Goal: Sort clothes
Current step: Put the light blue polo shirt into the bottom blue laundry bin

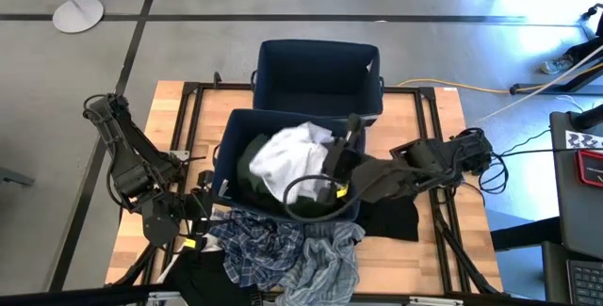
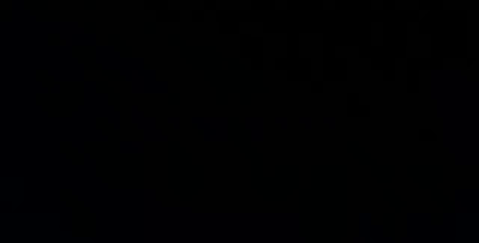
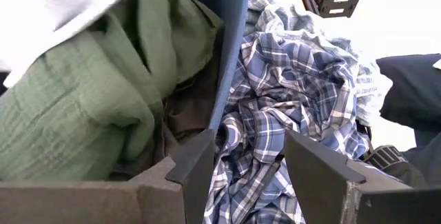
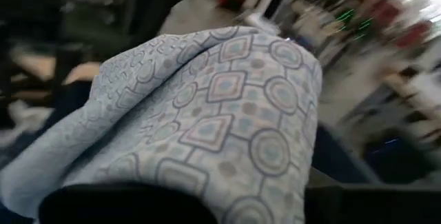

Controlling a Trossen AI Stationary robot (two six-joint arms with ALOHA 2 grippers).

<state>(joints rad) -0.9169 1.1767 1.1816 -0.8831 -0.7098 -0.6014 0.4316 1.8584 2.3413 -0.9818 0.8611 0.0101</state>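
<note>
The near navy bin (image 1: 226, 155) holds a white garment (image 1: 292, 160) and an olive green one (image 1: 247, 165). My right gripper (image 1: 341, 151) is over this bin beside the white garment. A pale grey-blue patterned cloth (image 4: 207, 120) fills the right wrist view. My left gripper (image 1: 203, 219) is raised at the bin's near left corner and open. Its fingers (image 3: 193, 162) are above the dark blue plaid garment (image 3: 275, 114), beside the bin wall (image 3: 231, 45). I cannot tell whether they touch it. The low view is black. My right gripper is shut on the pale patterned cloth, which is raised and drapes over the gripper close to the camera (image 4: 227, 148). The cloth itself hides the place of contact. Which part it has and how many layers cannot be told.
A second navy bin (image 1: 318, 75) stands behind the first, with nothing showing in it. The plaid garment (image 1: 259, 240), a pale striped one (image 1: 325, 264) and a black one (image 1: 391, 217) lie on the table in front of the near bin. A brown-grey cloth (image 3: 186, 110) lies under the green one.
</note>
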